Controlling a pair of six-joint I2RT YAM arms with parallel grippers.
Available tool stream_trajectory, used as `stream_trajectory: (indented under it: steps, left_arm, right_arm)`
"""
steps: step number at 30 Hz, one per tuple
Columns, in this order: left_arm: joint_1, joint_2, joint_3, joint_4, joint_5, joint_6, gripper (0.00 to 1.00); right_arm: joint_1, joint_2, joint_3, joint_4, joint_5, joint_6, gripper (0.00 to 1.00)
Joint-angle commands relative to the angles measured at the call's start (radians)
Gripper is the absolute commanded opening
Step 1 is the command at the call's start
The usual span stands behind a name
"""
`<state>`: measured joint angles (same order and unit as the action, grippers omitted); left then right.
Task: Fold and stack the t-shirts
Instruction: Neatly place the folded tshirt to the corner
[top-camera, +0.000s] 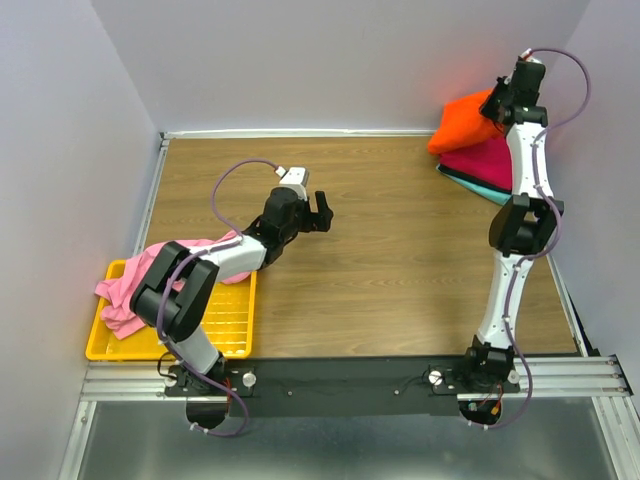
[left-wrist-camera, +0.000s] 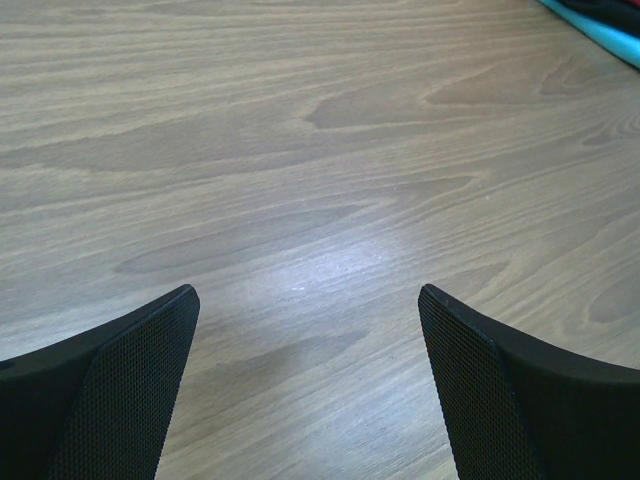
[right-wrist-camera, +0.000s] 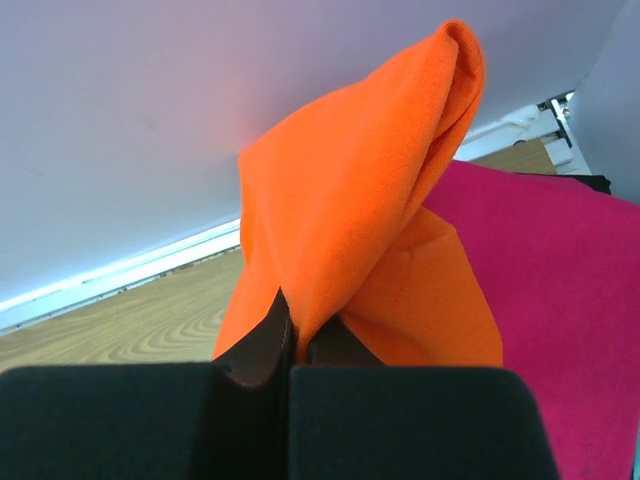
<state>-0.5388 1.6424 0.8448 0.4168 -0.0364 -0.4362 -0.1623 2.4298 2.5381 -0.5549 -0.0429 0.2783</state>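
At 8 o'clock, nearest the bases: a yellow tray (top-camera: 98, 345) with a crumpled pink t-shirt (top-camera: 125, 290) spilling over its far rim, partly hidden under the left arm. Further out, near the middle of the counter (top-camera: 400, 280): left fingers (top-camera: 322, 211) spread wide, gripping nothing, hovering over bare wood grain. Far off at 1 o'clock: right fingers (top-camera: 494, 104) clenched on a bunched fold of the orange t-shirt (top-camera: 460, 128). Held up at the pinch, lower part seemingly resting on the folded magenta t-shirt (top-camera: 482, 158), with a teal t-shirt (top-camera: 468, 182) beneath.

Soft, light, limp cloth by the look of it. Likely to droop and slip from a loose pinch, so best taken at a doubled edge or corner, not mid-panel.

Tight quarters up there: back wall (top-camera: 330, 70) and right wall (top-camera: 610, 200) close beside the stack. Open wood from the centre toward 6 o'clock for spreading and folding.
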Motion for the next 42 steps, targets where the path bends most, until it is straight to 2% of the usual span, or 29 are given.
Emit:
stream_trajectory:
  steps: [1, 17, 20, 28, 29, 30, 31, 32, 33, 34, 35, 42]
  left_arm:
    - [-0.001, 0.016, -0.006, 0.014, 0.001, -0.006, 0.98]
    - [-0.003, 0.014, -0.006, 0.013, 0.009, 0.002, 0.98]
    - [-0.003, 0.016, -0.004, 0.014, 0.016, 0.001, 0.98]
    - [-0.003, -0.001, -0.016, 0.014, 0.018, 0.008, 0.98]
    - [-0.003, -0.001, -0.016, 0.013, 0.020, 0.008, 0.98]
    - [-0.003, -0.001, -0.018, 0.014, 0.020, 0.010, 0.98]
    - [-0.003, -0.001, -0.018, 0.013, 0.021, 0.010, 0.98]
    - [-0.003, 0.000, -0.019, 0.013, 0.023, 0.013, 0.98]
    - [-0.003, -0.001, -0.021, 0.013, 0.024, 0.011, 0.98]
    - [-0.003, -0.006, -0.023, 0.014, 0.026, 0.014, 0.98]
    - [-0.003, -0.009, -0.026, 0.013, 0.026, 0.014, 0.98]
    - [-0.003, -0.032, -0.041, 0.027, 0.032, 0.019, 0.98]
  right_arm:
    - [-0.039, -0.084, 0.001, 0.066, -0.038, 0.036, 0.00]
    - [-0.088, -0.110, -0.122, 0.076, -0.032, 0.016, 0.00]
    - [-0.089, -0.113, -0.151, 0.078, 0.008, 0.003, 0.01]
    - [-0.088, -0.118, -0.226, 0.093, 0.250, -0.053, 0.01]
    - [-0.088, -0.118, -0.226, 0.093, 0.268, -0.053, 0.04]
    - [-0.088, -0.118, -0.243, 0.096, 0.305, -0.051, 0.12]
    - [-0.088, -0.120, -0.252, 0.096, 0.320, -0.054, 0.45]
    - [-0.089, -0.129, -0.278, 0.099, 0.365, -0.050, 0.70]
    - [-0.088, -0.132, -0.289, 0.101, 0.365, -0.047, 0.80]
    - [-0.088, -0.138, -0.300, 0.105, 0.400, -0.045, 0.97]
    - [-0.088, -0.146, -0.314, 0.107, 0.412, -0.038, 1.00]
    - [-0.088, -0.299, -0.547, 0.177, 0.443, 0.024, 1.00]
